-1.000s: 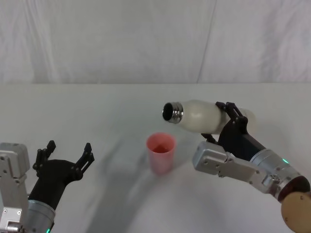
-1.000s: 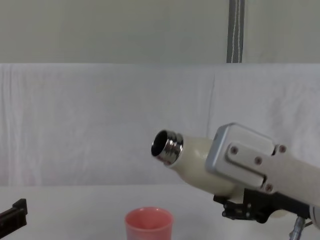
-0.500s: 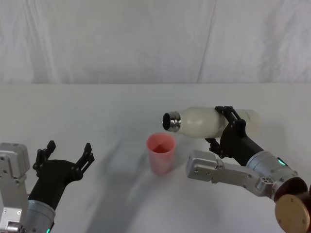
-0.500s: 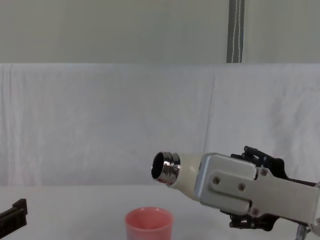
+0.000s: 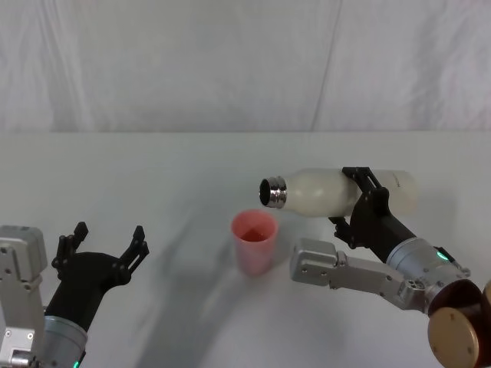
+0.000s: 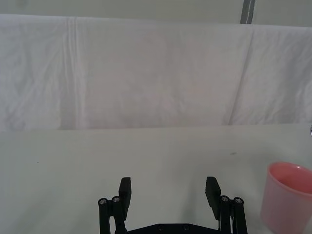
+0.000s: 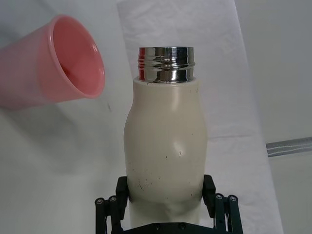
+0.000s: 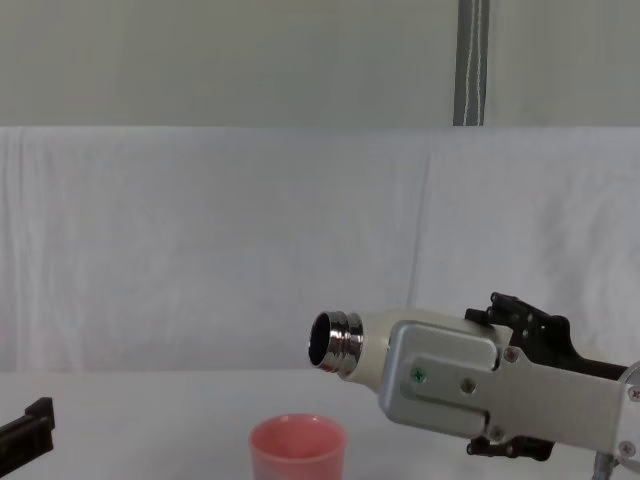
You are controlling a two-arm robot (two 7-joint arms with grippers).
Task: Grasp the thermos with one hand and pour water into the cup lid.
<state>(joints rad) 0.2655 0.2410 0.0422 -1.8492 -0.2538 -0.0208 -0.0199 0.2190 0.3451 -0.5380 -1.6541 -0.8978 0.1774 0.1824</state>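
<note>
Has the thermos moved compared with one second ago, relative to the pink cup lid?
Yes. In the chest view the thermos, held by the right claw, has tipped lower: its steel mouth now sits nearer the rim of the cup lid, which stands unmoved.

Thermos point(image 8: 370, 347) lying nearly level above the counter point(image 8: 150, 425), steel neck pointing left, mouth just above and a little right of the pink cup lid. Body clamped in the right gripper point(image 8: 515, 385), grey wrist housing covering most of it. Left gripper's black fingertip point(image 8: 25, 432) at the lower left edge.
</note>
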